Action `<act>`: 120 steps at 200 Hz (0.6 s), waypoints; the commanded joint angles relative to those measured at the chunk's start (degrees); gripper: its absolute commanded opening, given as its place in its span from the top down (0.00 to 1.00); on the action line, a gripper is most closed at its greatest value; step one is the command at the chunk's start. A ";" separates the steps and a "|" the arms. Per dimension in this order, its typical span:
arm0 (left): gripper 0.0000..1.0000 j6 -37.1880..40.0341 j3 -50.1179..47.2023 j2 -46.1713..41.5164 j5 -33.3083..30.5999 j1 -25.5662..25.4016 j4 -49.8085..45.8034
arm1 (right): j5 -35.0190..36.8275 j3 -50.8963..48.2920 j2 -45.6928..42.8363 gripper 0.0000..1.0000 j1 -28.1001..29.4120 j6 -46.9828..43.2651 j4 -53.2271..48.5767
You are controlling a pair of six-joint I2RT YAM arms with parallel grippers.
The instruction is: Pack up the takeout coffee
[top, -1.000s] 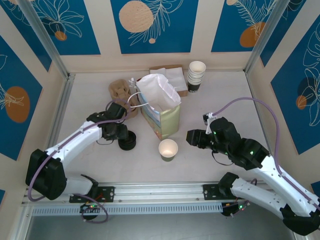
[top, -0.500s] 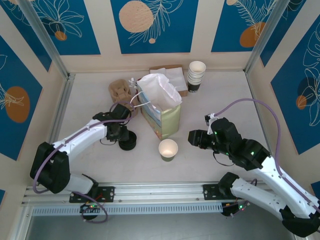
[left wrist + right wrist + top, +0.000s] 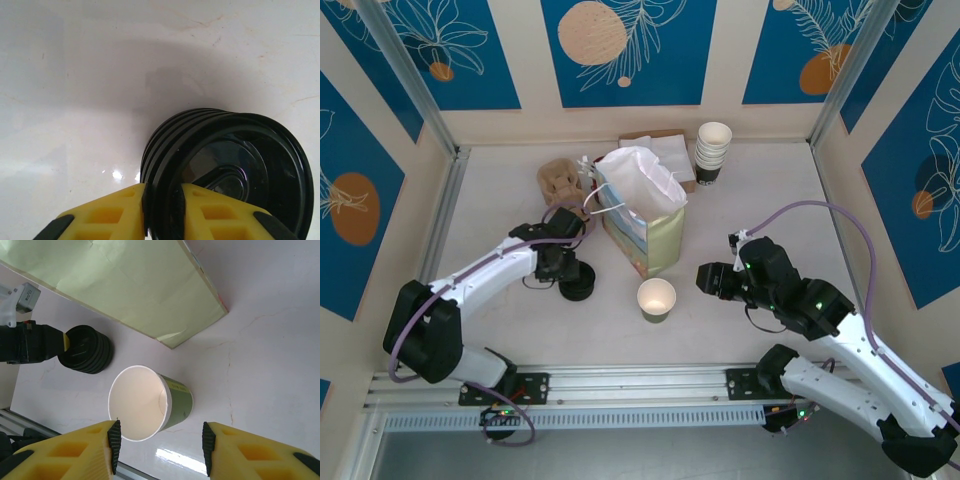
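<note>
The takeout coffee cup point(image 3: 656, 298) stands on the table in front of the bag, olive-sided, open-topped, with no lid on it. In the right wrist view the cup point(image 3: 172, 400) sits just ahead of my right gripper point(image 3: 159, 440), whose jaws stand open and apart from it. Seen from above, the right gripper point(image 3: 705, 277) is to the right of the cup. A stack of black lids point(image 3: 575, 283) lies left of the cup. My left gripper point(image 3: 570, 268) is at that stack. In its wrist view the left gripper point(image 3: 164, 192) is closing around the rim of the top black lid point(image 3: 235, 165) between its pads.
An open pale-green paper bag point(image 3: 640, 215) with white lining stands behind the cup. At the back are stacked lidless white cups point(image 3: 712, 152), a brown cardboard box point(image 3: 660, 150) and a cardboard cup carrier point(image 3: 557, 180). Walls close in on three sides.
The left gripper has narrowed around the top lid's rim and its arm has shifted slightly right. The right arm has barely moved.
</note>
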 commanded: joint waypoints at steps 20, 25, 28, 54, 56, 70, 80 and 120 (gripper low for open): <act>0.80 -0.24 1.36 -2.09 -1.73 -0.90 -1.43 | -1.47 1.28 -0.57 0.51 -0.37 0.56 -0.45; 0.81 -0.24 1.34 -2.41 -1.86 -0.93 -1.43 | -1.56 1.39 -0.63 0.51 -0.36 0.56 -0.42; 0.81 -0.27 1.36 -2.66 -1.94 -0.95 -1.48 | -1.63 1.44 -0.57 0.51 -0.36 0.61 -0.40; 0.86 -0.40 0.54 -5.01 -2.87 -1.17 -1.21 | -1.95 2.01 -0.65 0.51 -0.36 0.82 -0.38; 0.86 -0.40 0.50 -5.28 -2.88 -1.17 -1.18 | -1.99 2.08 -0.65 0.51 -0.36 0.89 -0.38; 0.86 -0.42 0.05 -6.74 -3.21 -1.16 -1.00 | -2.43 2.41 -0.65 0.51 -0.36 1.05 -0.36; 0.86 -0.31 -0.12 -7.75 -3.47 -1.30 -1.17 | -2.83 2.54 -0.74 0.51 -0.36 1.27 -0.26; 0.87 -0.40 0.82 -12.61 -4.11 -1.74 -4.29 | -4.43 3.98 -0.83 0.52 -0.28 2.69 0.01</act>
